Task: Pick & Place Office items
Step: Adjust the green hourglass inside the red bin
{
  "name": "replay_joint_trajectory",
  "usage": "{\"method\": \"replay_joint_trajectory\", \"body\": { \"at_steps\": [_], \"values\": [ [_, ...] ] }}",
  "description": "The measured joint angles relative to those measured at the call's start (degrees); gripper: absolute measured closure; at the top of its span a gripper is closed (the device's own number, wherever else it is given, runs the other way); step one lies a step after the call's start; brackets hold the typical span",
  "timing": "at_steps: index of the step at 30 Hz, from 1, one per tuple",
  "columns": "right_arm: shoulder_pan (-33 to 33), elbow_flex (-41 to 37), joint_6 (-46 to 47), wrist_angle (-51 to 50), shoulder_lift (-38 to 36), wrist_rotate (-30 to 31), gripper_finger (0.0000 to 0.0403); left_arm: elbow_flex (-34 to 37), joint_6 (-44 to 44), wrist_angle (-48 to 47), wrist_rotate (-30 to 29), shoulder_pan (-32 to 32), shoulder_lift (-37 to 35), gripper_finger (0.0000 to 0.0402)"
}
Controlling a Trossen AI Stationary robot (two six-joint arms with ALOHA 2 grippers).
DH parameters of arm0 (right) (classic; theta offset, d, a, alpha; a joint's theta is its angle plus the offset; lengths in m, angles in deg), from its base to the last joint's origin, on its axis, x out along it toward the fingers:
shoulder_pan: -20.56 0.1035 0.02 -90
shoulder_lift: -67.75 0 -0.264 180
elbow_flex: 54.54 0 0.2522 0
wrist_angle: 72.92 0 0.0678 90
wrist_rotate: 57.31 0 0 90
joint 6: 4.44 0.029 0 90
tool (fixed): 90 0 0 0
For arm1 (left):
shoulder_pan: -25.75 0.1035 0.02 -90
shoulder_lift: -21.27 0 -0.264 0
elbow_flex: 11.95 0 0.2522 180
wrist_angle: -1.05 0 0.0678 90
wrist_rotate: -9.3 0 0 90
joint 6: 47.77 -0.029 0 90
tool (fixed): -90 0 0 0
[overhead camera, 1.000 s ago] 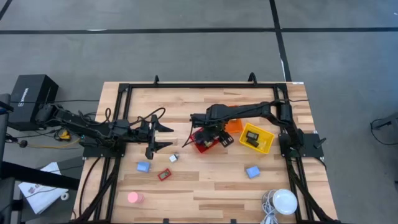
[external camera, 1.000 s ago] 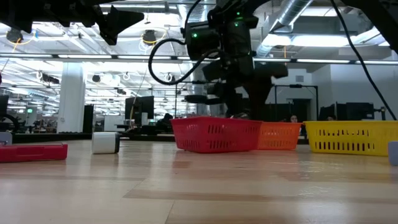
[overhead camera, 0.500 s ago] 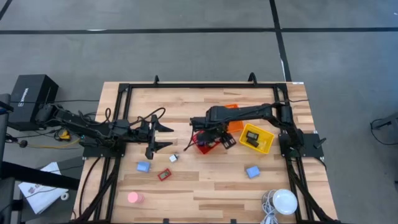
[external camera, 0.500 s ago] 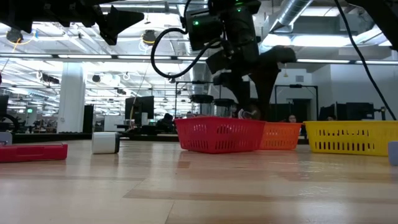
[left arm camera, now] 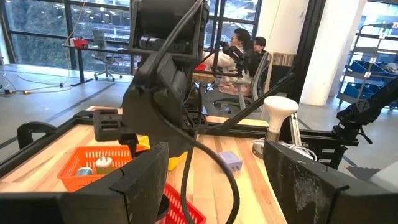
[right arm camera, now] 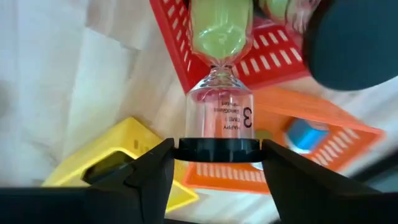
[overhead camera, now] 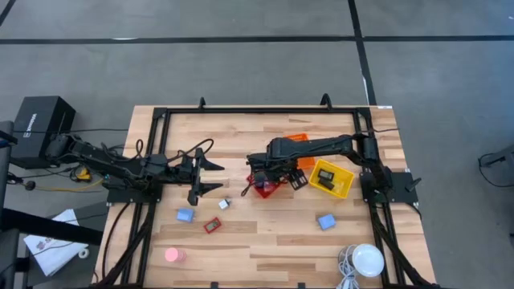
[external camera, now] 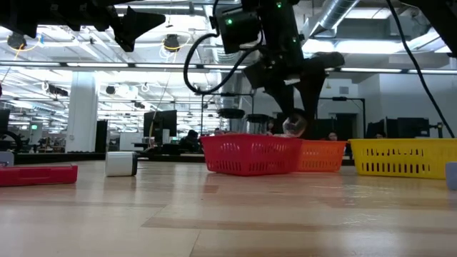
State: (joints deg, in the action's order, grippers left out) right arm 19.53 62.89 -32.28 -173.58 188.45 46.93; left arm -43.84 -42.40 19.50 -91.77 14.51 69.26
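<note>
My right gripper [overhead camera: 269, 172] hangs over the red mesh basket [overhead camera: 259, 189], shut on a small clear hourglass with green sand [right arm camera: 219, 74]. In the low view the glass [external camera: 293, 127] shows just above the basket rim [external camera: 250, 139]. My left gripper [overhead camera: 210, 177] waits open above the table's left part. On the wood lie a blue block [overhead camera: 185, 215], a red-framed piece [overhead camera: 212, 225], a pink disc [overhead camera: 172, 255], a small silvery bit [overhead camera: 225, 204] and a second blue block [overhead camera: 325, 221]. My right gripper pinches the hourglass between its two fingers by the black end cap [right arm camera: 217, 147] nearest the wrist. The fingers come from above, pointing down. The hourglass hangs below them, its far bulb over the red basket. Whether its lower end is clear of the basket I cannot tell.
The orange basket [overhead camera: 299, 160] holds a small blue-topped piece [right arm camera: 303, 134]. The yellow basket [overhead camera: 341, 186], with black rectangles inside, sits right of the red one. A white round lamp [overhead camera: 365, 258] stands at the near right corner. People sit in the room beyond.
My right gripper has risen out of the red basket, shifting slightly toward the right, and has brought the hourglass up with it to about rim height. My left arm has kept still.
</note>
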Motion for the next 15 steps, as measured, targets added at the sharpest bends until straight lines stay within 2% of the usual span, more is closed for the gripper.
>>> {"method": "replay_joint_trajectory", "body": {
  "at_steps": [6,10,15],
  "values": [
    [1.3,3.0,0.0,-0.6,0.0,1.2,0.0191,0.0,0.0,0.0,0.0,0.0,0.0,0.0143],
    [2.8,3.0,-0.6,-0.8,0.0,6.0,0.0207,0.0,0.0,0.0,0.0,0.0,0.0,0.0143],
    [4.5,3.0,-1.3,0.7,0.0,6.9,0.0183,0.0,0.0,0.0,0.0,0.0,0.0,0.0143]
  ]
}}
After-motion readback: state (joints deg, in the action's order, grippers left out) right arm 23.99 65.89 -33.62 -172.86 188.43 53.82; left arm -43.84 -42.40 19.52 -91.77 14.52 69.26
